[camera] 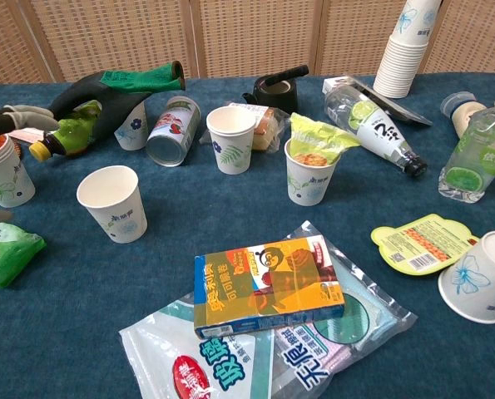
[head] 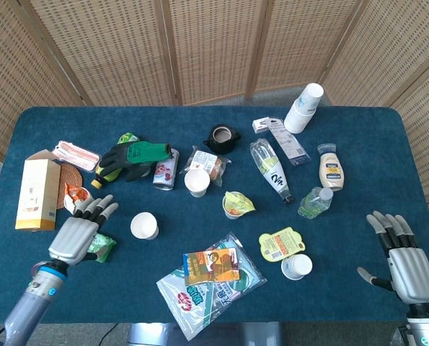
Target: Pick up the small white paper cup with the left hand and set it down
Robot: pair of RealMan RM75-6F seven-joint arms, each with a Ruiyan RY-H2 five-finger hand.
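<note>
An upright, empty small white paper cup (head: 144, 225) stands left of the table's middle; the chest view shows it (camera: 112, 202) at the near left. My left hand (head: 77, 232) hovers just left of the cup, fingers spread and holding nothing, not touching it. Only its fingertips (camera: 14, 116) show at the left edge of the chest view. My right hand (head: 401, 258) hovers open at the near right corner, far from the cup.
A green packet (head: 103, 246) lies partly under my left hand. A wrapper-filled cup (head: 81, 199) and a cardboard box (head: 37, 193) sit behind it. A glove-covered bottle (head: 135, 157), a can (head: 164, 173), another cup (head: 197, 182) and a snack box on bags (head: 211, 265) surround the cup.
</note>
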